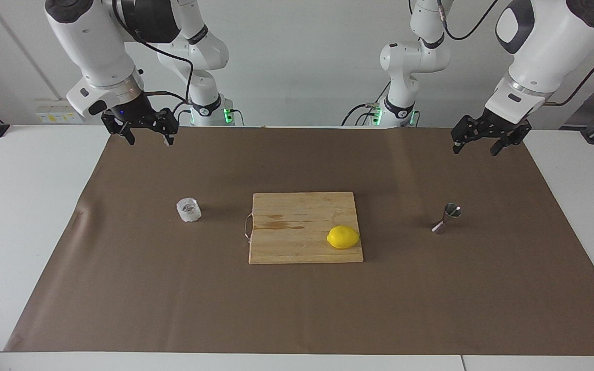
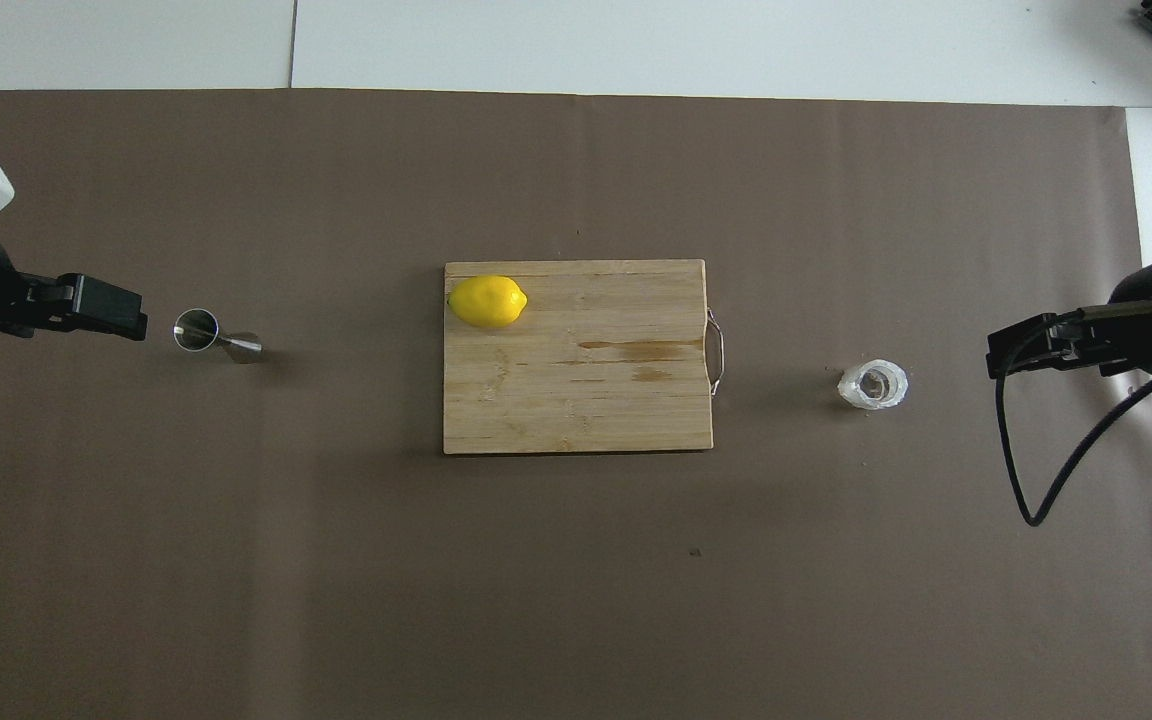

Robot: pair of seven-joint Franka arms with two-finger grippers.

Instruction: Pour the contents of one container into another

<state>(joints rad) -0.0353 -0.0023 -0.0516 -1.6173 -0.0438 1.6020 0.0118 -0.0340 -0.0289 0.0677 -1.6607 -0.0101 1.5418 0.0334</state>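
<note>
The small clear faceted glass tumbler (image 1: 188, 209) stood upright on the brown paper cover (image 1: 297, 309), left of centre in the facing view, well apart from everything else. The small silver steel hourglass-shaped jigger (image 1: 447, 218) stood at the right of that view, also alone on the paper. Between them, at the middle of the frame, lay the rectangular wooden cutting board (image 1: 297, 216) with a yellow lemon (image 1: 343, 237) on its lower right corner (in the overhead view the lemon (image 2: 487, 301) sat at the board's upper left corner). The right gripper (image 1: 147, 135) hung in the air at the upper left of the facing view, its fingers spread and holding nothing. The left gripper (image 1: 477, 145) hung at the upper right, fingers also apart and empty. Neither gripper touched any object
</note>
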